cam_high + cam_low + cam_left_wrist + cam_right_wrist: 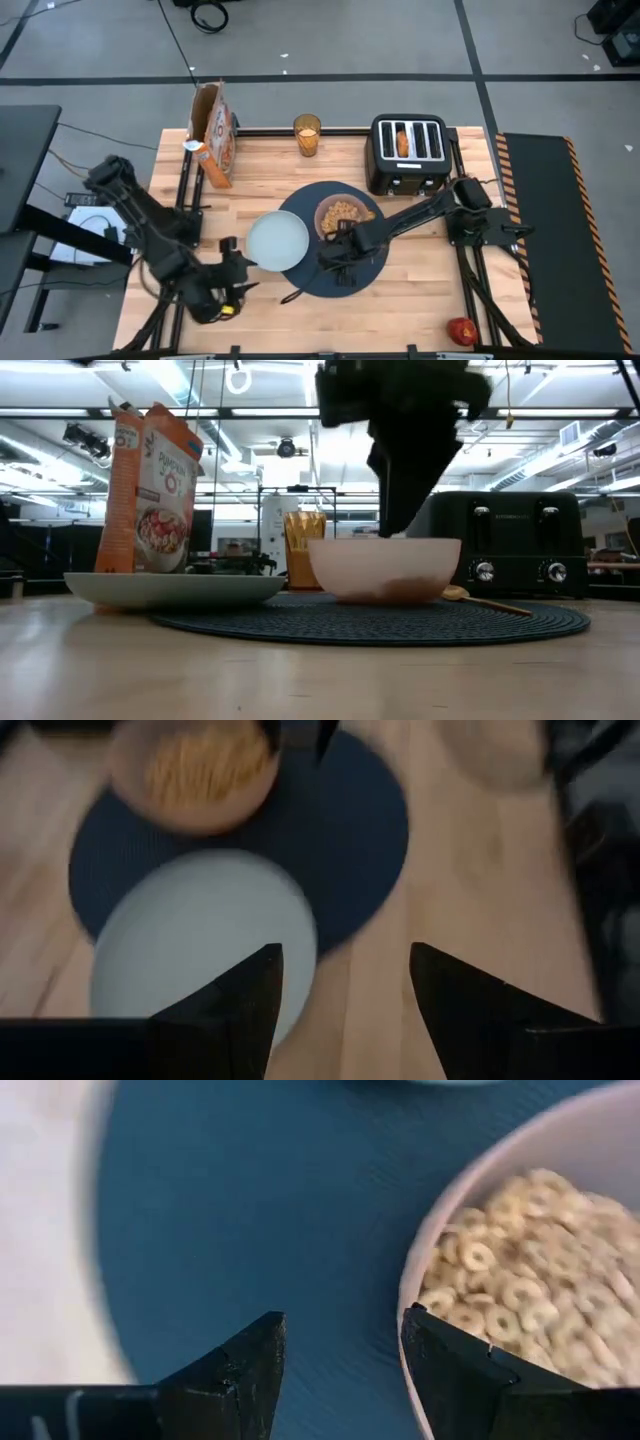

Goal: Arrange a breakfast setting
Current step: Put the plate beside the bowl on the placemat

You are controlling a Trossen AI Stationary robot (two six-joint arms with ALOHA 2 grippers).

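The mat [335,255] lies mid-tabletop [420,300] and serves as the landmark. The bowl [343,215], holding cereal rings, sits on the mat's far half. The plate [278,241] overlaps the mat's left edge, partly on the wood. The spoon [300,291] lies on the mat, to the right of the bowl. The glass [307,135] stands well beyond the mat by the far edge, with the cereal box [214,135] to its left and the toaster [408,152] to its right; toast [402,142] sits in one toaster slot. The apple [461,331] rests at the near-right corner, well apart from the mat.

The right hand [343,1370] hovers over the mat just beside the bowl's near rim, fingers apart, gripping nothing. The left hand [345,1005] hangs near the plate's near-left side, off the mat, fingers apart and empty.
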